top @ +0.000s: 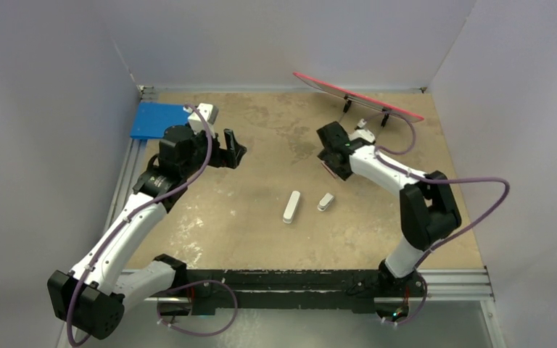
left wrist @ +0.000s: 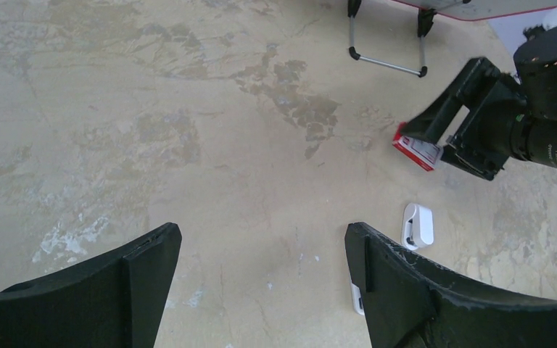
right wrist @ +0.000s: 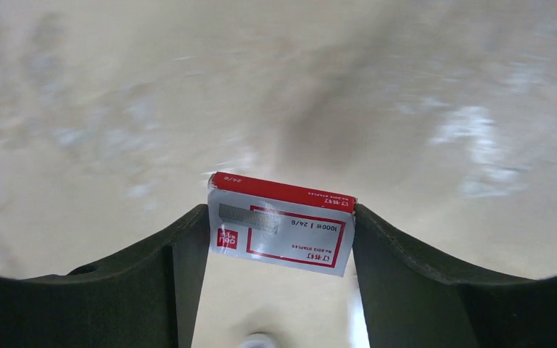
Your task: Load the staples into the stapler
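My right gripper (top: 331, 168) is shut on a matchbox-sized red-and-white staple box (right wrist: 281, 228), held by its short ends above the table. The box also shows in the left wrist view (left wrist: 417, 150). The dark-grey staples themselves show through a small window in its face. The slim white stapler (top: 291, 206) lies on the table in the middle, and only its end (left wrist: 357, 299) shows past my left finger. A shorter white piece (top: 326, 201) lies just right of it, also seen in the left wrist view (left wrist: 418, 225). My left gripper (top: 233, 148) is open and empty (left wrist: 261, 235), raised to the far left of the stapler.
A blue flat plate (top: 158, 119) lies at the back left corner. A red-rimmed panel on a wire stand (top: 355, 94) stands at the back right, behind my right gripper. White walls close in the table on three sides.
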`<state>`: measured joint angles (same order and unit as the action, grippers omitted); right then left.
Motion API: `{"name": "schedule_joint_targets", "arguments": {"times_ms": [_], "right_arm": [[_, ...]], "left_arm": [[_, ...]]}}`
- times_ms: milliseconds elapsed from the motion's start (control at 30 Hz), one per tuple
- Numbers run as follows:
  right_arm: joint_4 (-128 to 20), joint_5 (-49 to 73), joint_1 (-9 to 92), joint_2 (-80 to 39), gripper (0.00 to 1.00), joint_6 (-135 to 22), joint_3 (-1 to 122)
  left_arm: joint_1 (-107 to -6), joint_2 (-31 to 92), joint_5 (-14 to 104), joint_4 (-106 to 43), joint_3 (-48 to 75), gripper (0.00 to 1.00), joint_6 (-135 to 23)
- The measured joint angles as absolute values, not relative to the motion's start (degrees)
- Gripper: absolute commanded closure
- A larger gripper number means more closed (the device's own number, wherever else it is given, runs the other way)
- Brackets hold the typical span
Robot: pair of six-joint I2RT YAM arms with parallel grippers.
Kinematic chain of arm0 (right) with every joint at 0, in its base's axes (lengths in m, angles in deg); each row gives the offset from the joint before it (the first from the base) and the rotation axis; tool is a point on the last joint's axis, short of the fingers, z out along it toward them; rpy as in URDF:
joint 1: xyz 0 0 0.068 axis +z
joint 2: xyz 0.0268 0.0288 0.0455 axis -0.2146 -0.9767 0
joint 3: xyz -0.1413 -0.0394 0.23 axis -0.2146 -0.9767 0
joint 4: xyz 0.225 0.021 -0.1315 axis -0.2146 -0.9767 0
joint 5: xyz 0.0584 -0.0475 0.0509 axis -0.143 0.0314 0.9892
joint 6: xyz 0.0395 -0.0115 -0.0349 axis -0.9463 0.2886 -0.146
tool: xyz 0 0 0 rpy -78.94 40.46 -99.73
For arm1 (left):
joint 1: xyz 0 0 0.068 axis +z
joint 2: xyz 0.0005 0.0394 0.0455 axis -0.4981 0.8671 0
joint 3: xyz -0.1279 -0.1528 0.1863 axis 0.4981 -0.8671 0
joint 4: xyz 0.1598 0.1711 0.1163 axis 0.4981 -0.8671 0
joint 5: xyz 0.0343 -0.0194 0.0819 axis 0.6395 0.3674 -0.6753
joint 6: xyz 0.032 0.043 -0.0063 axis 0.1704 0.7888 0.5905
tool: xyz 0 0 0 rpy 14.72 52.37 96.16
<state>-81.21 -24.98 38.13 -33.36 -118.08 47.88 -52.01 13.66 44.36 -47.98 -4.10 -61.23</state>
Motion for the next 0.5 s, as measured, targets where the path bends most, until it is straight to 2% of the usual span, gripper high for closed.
{"name": "schedule_joint_targets", "arguments": {"times_ms": [167,500], "right_arm": [[-80.3,-27.4,45.3,-41.0,0.31,-115.4,60.1],[-79.6,-25.4,56.8,-53.1,0.29,-108.1,71.2]], "left_arm": [[-51.8,14.8,42.5,-49.5,-3.9,0.16,-62.3],[-48.4,15.0,36.3,-52.2,-3.1,0.16,-66.1]]}}
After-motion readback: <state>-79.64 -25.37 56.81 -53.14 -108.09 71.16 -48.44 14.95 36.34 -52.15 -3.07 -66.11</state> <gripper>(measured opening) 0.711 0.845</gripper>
